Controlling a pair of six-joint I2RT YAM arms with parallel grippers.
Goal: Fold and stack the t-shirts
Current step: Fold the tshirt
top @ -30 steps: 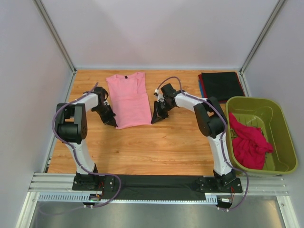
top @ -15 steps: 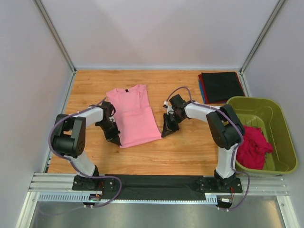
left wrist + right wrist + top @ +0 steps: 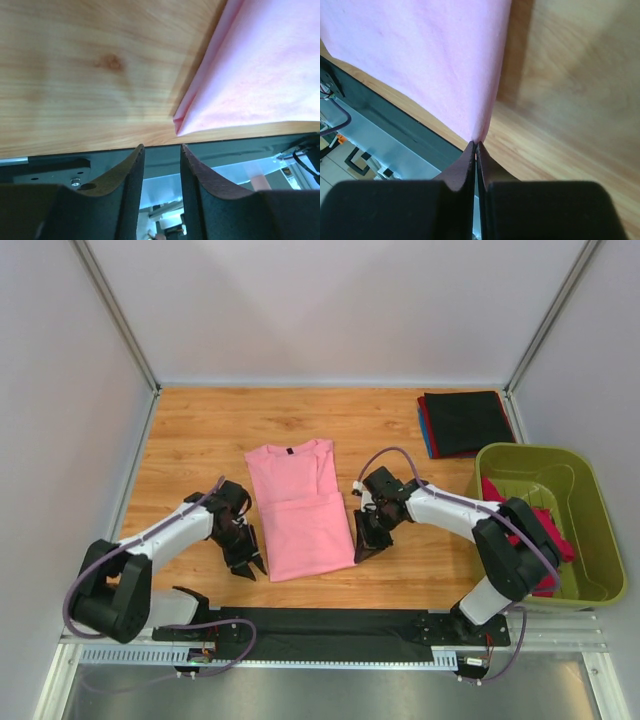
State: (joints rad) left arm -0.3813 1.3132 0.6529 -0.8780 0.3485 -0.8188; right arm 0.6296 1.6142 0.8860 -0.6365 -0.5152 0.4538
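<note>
A light pink t-shirt (image 3: 298,510) lies flat on the wooden table, its sleeves folded in and its collar at the far end. My left gripper (image 3: 250,567) stands open just off the shirt's near left corner (image 3: 178,123); nothing is between its jaws (image 3: 161,146). My right gripper (image 3: 363,552) is shut on the shirt's near right corner (image 3: 482,131), the cloth pinched at the fingertips (image 3: 476,143). A magenta-red t-shirt (image 3: 556,538) lies crumpled in the tub, partly hidden by the right arm. Folded t-shirts (image 3: 463,421) are stacked at the back right, black on top.
The olive-green tub (image 3: 545,451) stands at the table's right edge. A black strip (image 3: 330,625) and metal rails run along the near edge, just on the near side of both grippers. White walls close in the table on three sides.
Both arms have dragged the pink t-shirt toward the near edge. The left gripper has opened and let go of its corner. The right gripper stays shut on its corner.
</note>
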